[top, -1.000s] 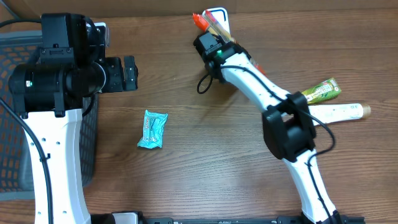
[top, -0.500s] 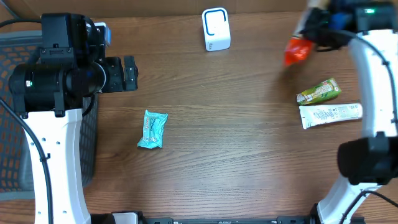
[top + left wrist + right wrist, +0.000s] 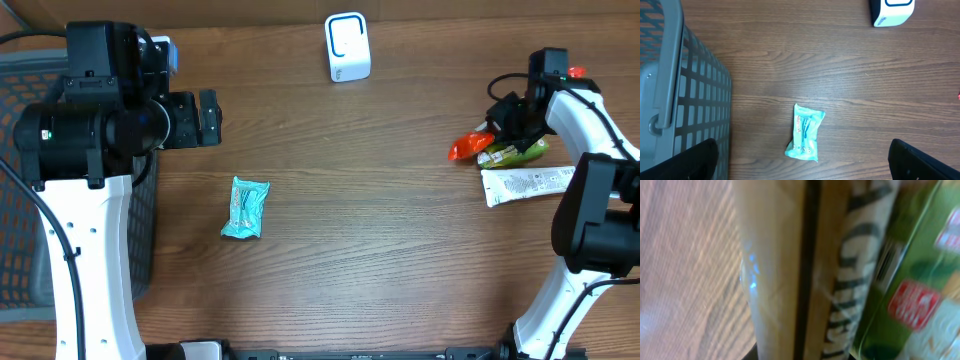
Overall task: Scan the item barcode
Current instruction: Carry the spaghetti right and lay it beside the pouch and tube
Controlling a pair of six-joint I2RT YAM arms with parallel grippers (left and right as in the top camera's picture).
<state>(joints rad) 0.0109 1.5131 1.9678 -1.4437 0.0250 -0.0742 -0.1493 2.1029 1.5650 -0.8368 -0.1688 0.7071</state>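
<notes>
A white barcode scanner (image 3: 347, 47) with a blue outline stands at the back middle of the table; its lower edge also shows as the scanner (image 3: 891, 11) in the left wrist view. My right gripper (image 3: 492, 133) is at the right side, shut on an orange-tipped packet (image 3: 465, 149) that hangs low beside a green packet (image 3: 520, 150). Close up, the held packet (image 3: 790, 270) with black lettering fills the right wrist view. My left gripper (image 3: 208, 118) is open high over a teal packet (image 3: 805, 139), fingers (image 3: 692, 161) wide apart.
A white tube (image 3: 530, 184) lies just in front of the green packet (image 3: 910, 280). A grey mesh basket (image 3: 22, 190) stands along the left edge under the left arm, and the basket (image 3: 695, 95) fills the left of the left wrist view. The teal packet (image 3: 246, 208) lies left of centre.
The right arm swung from the scanner at the back across to the right side, carrying the orange-tipped packet, and came down next to the green packet. The left arm stayed still.
</notes>
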